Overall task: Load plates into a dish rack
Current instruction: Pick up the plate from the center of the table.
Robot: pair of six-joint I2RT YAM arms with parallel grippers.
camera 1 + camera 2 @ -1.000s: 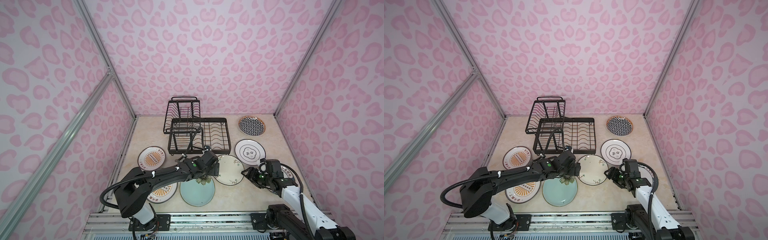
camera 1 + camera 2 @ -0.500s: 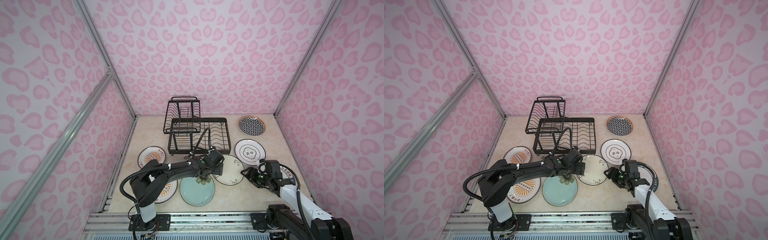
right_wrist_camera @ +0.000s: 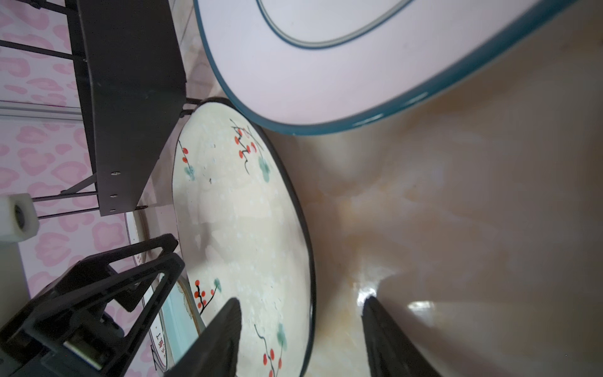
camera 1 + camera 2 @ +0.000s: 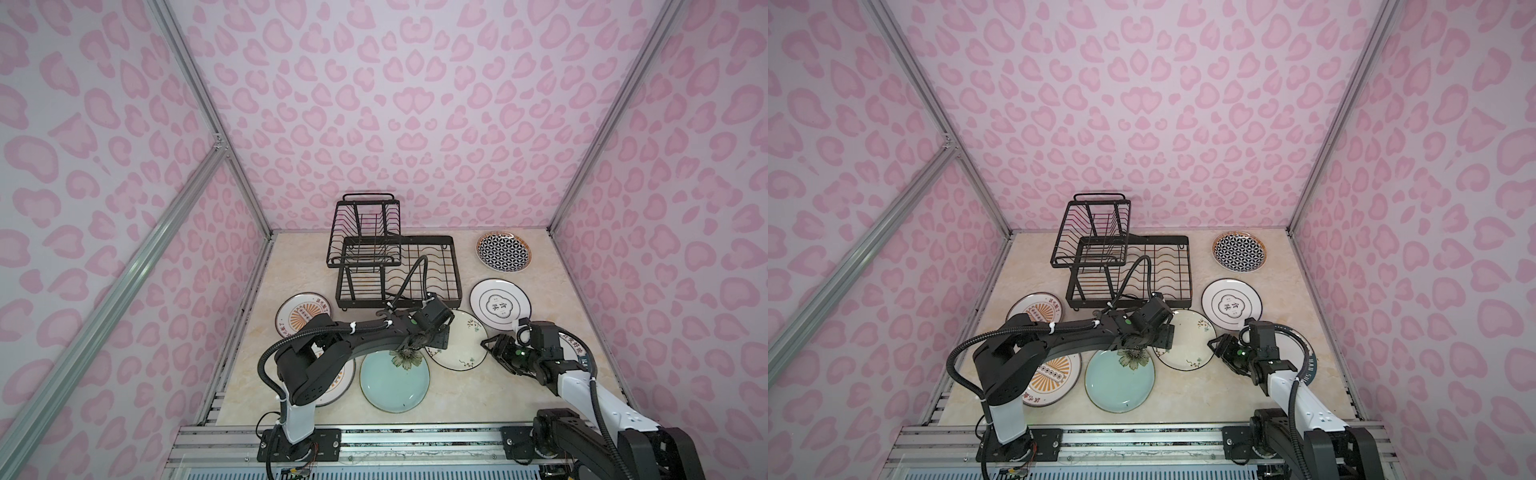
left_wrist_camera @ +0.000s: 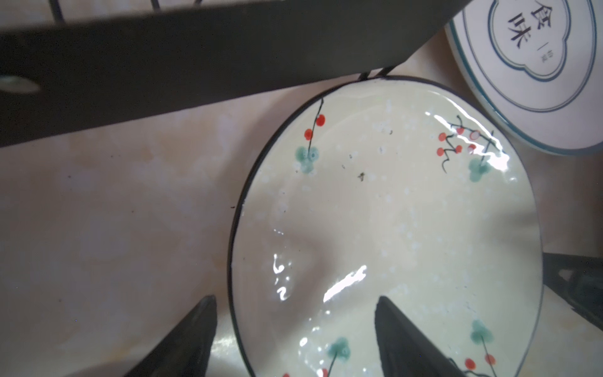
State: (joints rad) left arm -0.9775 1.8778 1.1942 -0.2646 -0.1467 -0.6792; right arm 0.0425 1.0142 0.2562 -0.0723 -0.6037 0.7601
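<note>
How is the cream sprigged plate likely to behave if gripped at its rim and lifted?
Probably stiff: the cream sprigged plate looks like glazed ceramic. Bright highlights suggest a slippery glaze. Lying flat on the table, its low rim may slide before lifting.

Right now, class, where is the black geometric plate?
In both top views, the geometric plate lies back right, beside the dish rack, beyond the cloud-outline plate.

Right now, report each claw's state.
Left claw: open, straddling the rim of the cream sprigged plate, not gripping.
Right claw: open, straddling the same plate's opposite rim, not gripping.
</note>
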